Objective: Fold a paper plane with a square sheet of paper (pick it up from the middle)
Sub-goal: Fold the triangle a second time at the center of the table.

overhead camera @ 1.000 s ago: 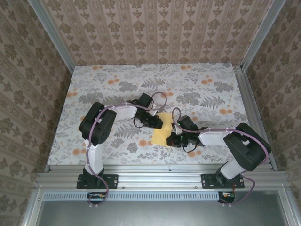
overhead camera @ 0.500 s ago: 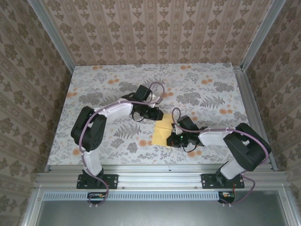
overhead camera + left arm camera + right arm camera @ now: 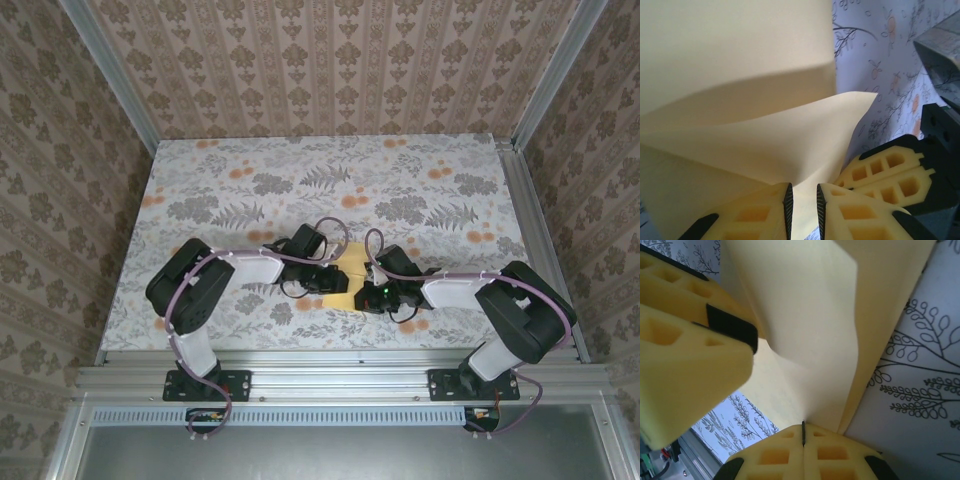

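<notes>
Mid-fold: your right gripper (image 3: 802, 431) is clamped on the thin mustard-yellow square sheet of paper (image 3: 805, 315). Your left gripper (image 3: 803, 195), slightly parted, straddles a raised flap. Next, probably pinch and crease.

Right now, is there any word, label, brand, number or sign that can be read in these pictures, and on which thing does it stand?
None: no text can be read anywhere.
The sheet of paper is plain yellow, with no writing.
The table carries only leaf and flower prints, and the walls only an ornament pattern.
</notes>
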You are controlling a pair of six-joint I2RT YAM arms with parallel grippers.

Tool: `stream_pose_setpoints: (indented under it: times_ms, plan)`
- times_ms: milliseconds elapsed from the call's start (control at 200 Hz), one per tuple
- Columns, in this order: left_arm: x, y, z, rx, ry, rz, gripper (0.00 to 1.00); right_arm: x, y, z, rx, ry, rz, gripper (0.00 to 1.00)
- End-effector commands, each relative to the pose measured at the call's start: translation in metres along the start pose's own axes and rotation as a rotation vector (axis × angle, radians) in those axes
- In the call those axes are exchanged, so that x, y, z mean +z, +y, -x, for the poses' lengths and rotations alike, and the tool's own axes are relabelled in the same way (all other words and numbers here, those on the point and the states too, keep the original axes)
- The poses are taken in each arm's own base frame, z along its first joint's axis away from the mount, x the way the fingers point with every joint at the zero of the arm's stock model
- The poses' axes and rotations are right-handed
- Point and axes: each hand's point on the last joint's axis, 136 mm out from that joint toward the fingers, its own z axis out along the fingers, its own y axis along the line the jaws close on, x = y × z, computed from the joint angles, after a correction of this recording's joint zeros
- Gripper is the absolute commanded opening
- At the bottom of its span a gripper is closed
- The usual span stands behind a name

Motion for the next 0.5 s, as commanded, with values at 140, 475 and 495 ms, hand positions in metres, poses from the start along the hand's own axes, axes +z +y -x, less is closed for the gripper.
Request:
stream_pose_setpoints:
  times_ms: [140, 475, 495]
  plan:
    - [0.011, 0.002, 0.014, -0.013, -0.041, -0.01, 0.23, 0.004, -0.029, -0.024, 0.053, 0.088, -0.119, 0.0]
    - [0.007, 0.034, 0.024, -0.001, -0.047, 0.129, 0.21, 0.002, -0.038, -0.029, 0.053, 0.108, -0.163, 0.0]
    - [0.006, 0.035, 0.026, 0.002, -0.05, 0.136, 0.21, 0.003, -0.038, -0.03, 0.053, 0.109, -0.166, 0.0]
